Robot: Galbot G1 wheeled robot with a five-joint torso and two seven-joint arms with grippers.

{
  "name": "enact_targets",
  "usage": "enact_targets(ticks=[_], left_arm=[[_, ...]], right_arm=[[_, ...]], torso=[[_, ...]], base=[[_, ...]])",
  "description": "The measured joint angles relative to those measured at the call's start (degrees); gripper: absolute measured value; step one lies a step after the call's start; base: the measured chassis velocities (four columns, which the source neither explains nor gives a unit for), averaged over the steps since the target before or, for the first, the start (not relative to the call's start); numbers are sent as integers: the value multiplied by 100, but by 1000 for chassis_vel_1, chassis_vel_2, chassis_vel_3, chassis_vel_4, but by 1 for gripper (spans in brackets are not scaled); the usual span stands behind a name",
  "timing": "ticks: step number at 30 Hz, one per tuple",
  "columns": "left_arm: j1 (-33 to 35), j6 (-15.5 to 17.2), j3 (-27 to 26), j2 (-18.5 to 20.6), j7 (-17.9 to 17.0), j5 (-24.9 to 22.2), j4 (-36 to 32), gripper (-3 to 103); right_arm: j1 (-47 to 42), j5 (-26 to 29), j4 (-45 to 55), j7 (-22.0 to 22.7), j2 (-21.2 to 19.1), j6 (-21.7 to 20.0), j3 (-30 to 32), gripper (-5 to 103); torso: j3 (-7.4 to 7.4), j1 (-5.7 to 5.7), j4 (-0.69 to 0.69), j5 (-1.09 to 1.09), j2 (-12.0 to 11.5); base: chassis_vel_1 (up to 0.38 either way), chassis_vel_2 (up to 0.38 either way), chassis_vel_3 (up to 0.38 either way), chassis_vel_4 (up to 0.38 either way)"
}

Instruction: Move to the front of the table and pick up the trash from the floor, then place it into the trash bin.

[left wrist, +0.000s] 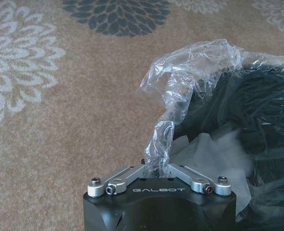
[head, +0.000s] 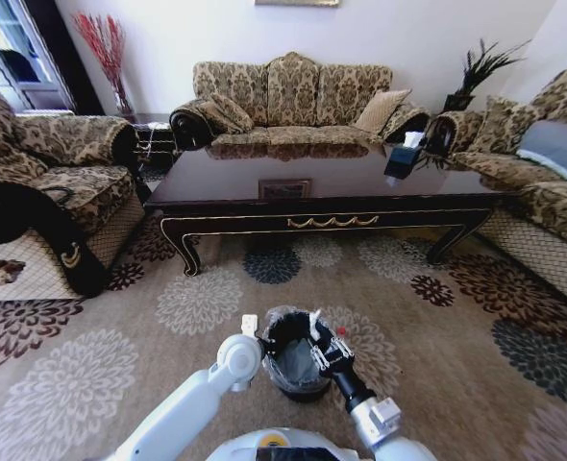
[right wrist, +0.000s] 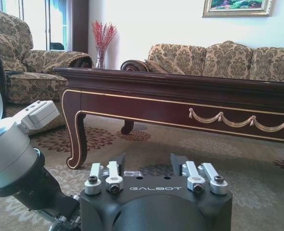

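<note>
While robot sits before coffee table (head: pixel 332 182) front edge, left end effector (left wrist: pixel 156 166) pinches bin liner (left wrist: pixel 190 72) at trash bin (head: pixel 295 360) rim; right end effector (right wrist: pixel 155 163) part open, empty, above bin. White paper (left wrist: pixel 214 154) already inside; small red item visible on carpet (head: pixel 120 365).

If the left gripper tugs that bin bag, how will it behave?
The bag looks thin, crinkled and floppy, so it would probably stretch or tear rather than lift cleanly. The left gripper is shut on a bunched fold. The small bin seems light and might tip.
</note>
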Motion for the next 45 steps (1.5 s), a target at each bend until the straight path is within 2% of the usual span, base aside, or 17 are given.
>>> enact_targets(ticks=[3,6,7,9,11,13,19,22,23,27,28,38,45], left_arm=[[66,5,-72,57,5,10,-41,0],[93,9,-113,89,12,17,-60,0],[128,10,-165,112,25,43,-71,0],[156,10,-205,120,33,56,-75,0],[215,11,-285,133,48,71,-86,0],[278,13,-374,158,80,94,-106,0],[468,15,-766,286,264,252,-129,0],[752,15,-1152,451,416,295,-221,0],[752,15,-1152,451,416,295,-221,0],[1055,16,-1484,705,655,365,-311,0],[1195,16,-1676,777,733,391,-355,0],[1653,-6,-2090,962,907,404,-586,0],[1881,-47,-2309,944,934,427,-755,0]], right_arm=[[-19,0,4,8,14,6,2,67],[-19,3,4,16,19,6,1,73],[-14,11,5,20,23,6,4,83],[-15,15,7,22,25,6,12,83],[-30,21,27,26,26,6,25,93],[-37,47,42,53,26,6,45,99],[98,453,24,337,68,-137,167,100],[383,1065,-194,741,77,-407,286,100],[383,1065,-194,741,77,-407,286,100],[818,1623,-678,1107,55,-673,415,100],[1021,1608,-1075,1183,49,-692,492,100],[1499,1548,-2336,1332,127,-911,388,100],[2003,1452,-3395,1416,429,-881,165,100]], torso=[[0,0,0,0,0],[0,0,0,0,0],[0,0,0,0,0],[0,0,0,0,0],[0,0,0,0,0],[0,0,0,0,0],[0,0,-1,0,0],[0,0,0,0,0],[0,0,0,0,0],[0,0,0,0,0],[0,0,2,0,0],[0,0,0,0,0],[0,0,0,0,0]], base=[[0,0,0,0],[0,0,0,0],[0,0,0,0],[0,0,0,0],[0,0,0,0],[0,0,0,0],[0,0,0,0],[0,0,0,0],[0,0,0,0],[0,0,0,0],[0,0,0,0],[0,0,0,0],[0,0,0,0]])
